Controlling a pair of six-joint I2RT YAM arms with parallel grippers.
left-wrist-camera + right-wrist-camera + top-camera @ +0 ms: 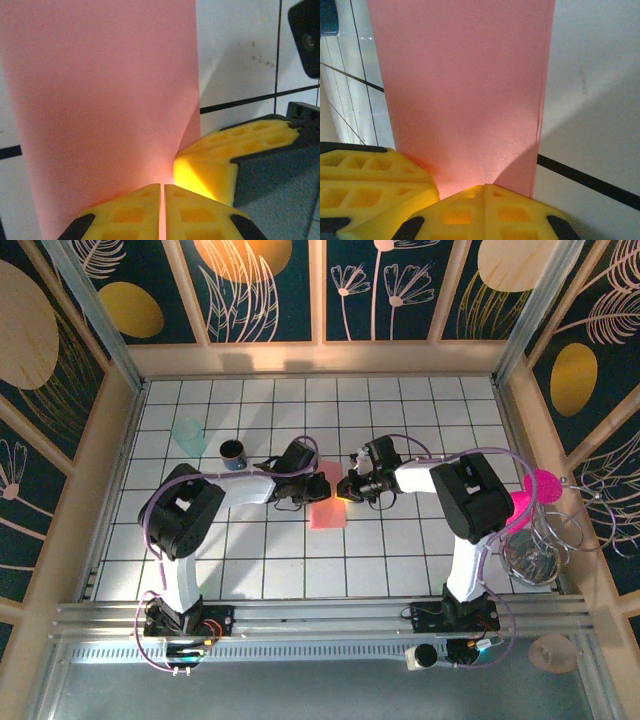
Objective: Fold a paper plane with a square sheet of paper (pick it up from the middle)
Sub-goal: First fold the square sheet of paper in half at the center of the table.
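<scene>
The right gripper (484, 192) pinches one edge of the smooth, matte pink paper (328, 512) between grid-moulded yellow pads (130, 215) pressed shut.

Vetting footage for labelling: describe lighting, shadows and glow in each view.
Top external view: even light, soft arm shadows on the white tiled table. Left wrist view: the thin salmon-pink square paper sheet glows orange near the left end effector. Right wrist view: same glow at the right end effector.

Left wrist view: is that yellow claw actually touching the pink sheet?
Touching. In the left wrist view, the left gripper has its yellow jaws slightly open, not yet pinching the pink sheet at its edge.
</scene>
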